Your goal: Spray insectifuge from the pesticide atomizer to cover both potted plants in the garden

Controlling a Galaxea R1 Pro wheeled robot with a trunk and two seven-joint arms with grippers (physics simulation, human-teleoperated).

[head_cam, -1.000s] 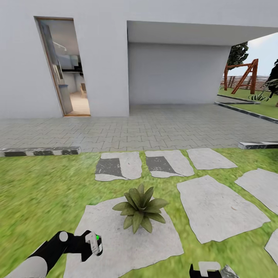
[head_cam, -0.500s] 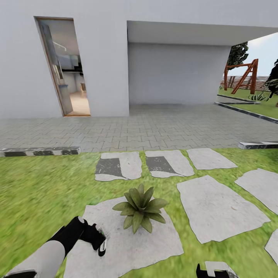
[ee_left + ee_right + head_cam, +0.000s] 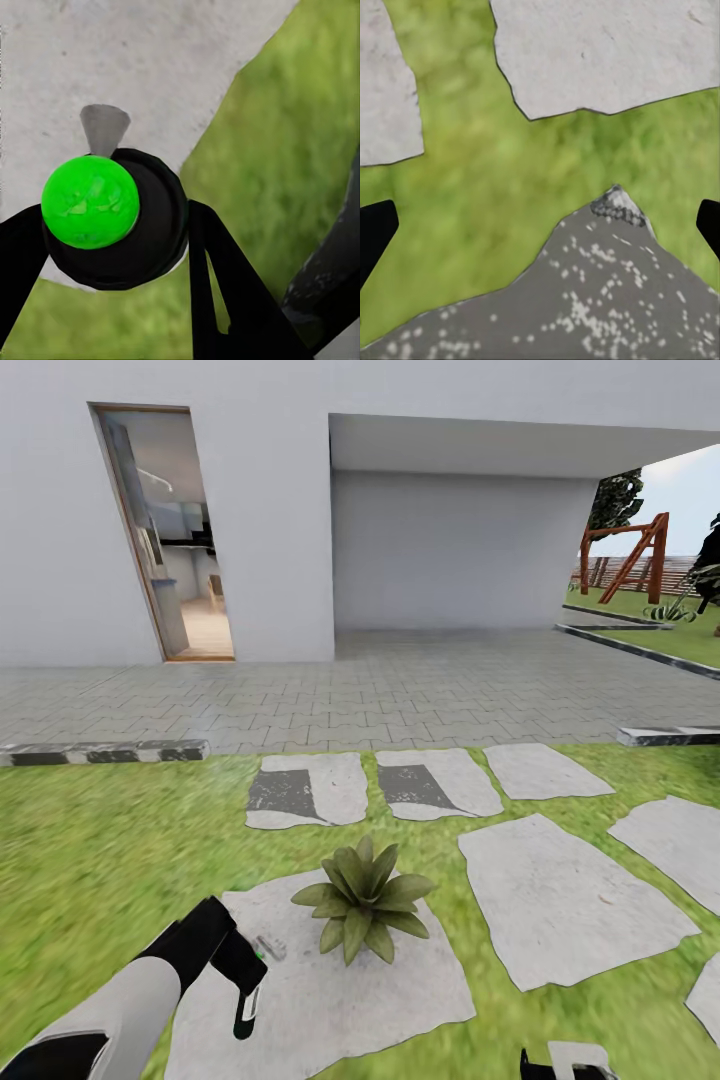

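Gripping atomizer [image 3: 112, 225], left gripper [image 3: 248, 980] clamped, beside potted plant [image 3: 362, 895]; plant's pot hidden under leaves. Right gripper [image 3: 570, 1062] cut off, fingers spread wide.

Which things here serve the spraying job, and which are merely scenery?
Job:
- potted plant
- pesticide atomizer, held in the left gripper
- stepping stone under the plant

Scenery:
- doorway
- paved patio
- swing frame
- right gripper, idle

No readable text, labels, numbers or signs anywhere.
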